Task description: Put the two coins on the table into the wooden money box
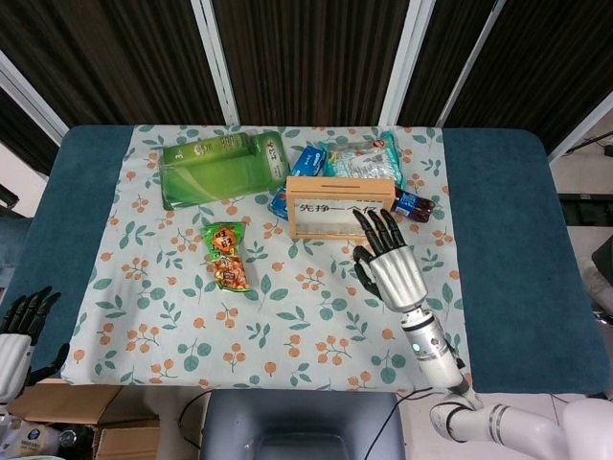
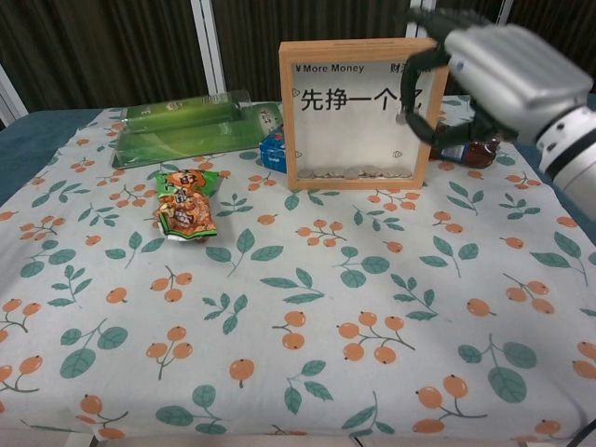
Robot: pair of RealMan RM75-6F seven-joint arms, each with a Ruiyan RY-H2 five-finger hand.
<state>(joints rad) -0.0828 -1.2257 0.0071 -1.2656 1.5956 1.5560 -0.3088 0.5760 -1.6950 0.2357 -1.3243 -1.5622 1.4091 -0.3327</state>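
Note:
The wooden money box (image 1: pixel 340 206) (image 2: pixel 363 112) stands upright behind the middle of the floral cloth, its glass front printed with Chinese characters. Several coins (image 2: pixel 354 172) lie at the bottom inside it. No loose coin shows on the cloth in either view. My right hand (image 1: pixel 388 264) (image 2: pixel 484 74) hangs in the air at the box's right front corner, about level with its top, fingers pointing toward the box and slightly curled. Nothing shows between its fingers, and a coin could be hidden there. My left hand (image 1: pixel 14 331) hangs off the table's near left corner, fingers apart, holding nothing.
An orange snack packet (image 1: pixel 227 256) (image 2: pixel 184 205) lies left of centre. A green package (image 1: pixel 220 168) (image 2: pixel 191 126) sits at the back left. A blue packet (image 1: pixel 306 161) and a small cola bottle (image 1: pixel 414 204) (image 2: pixel 461 144) lie behind and beside the box.

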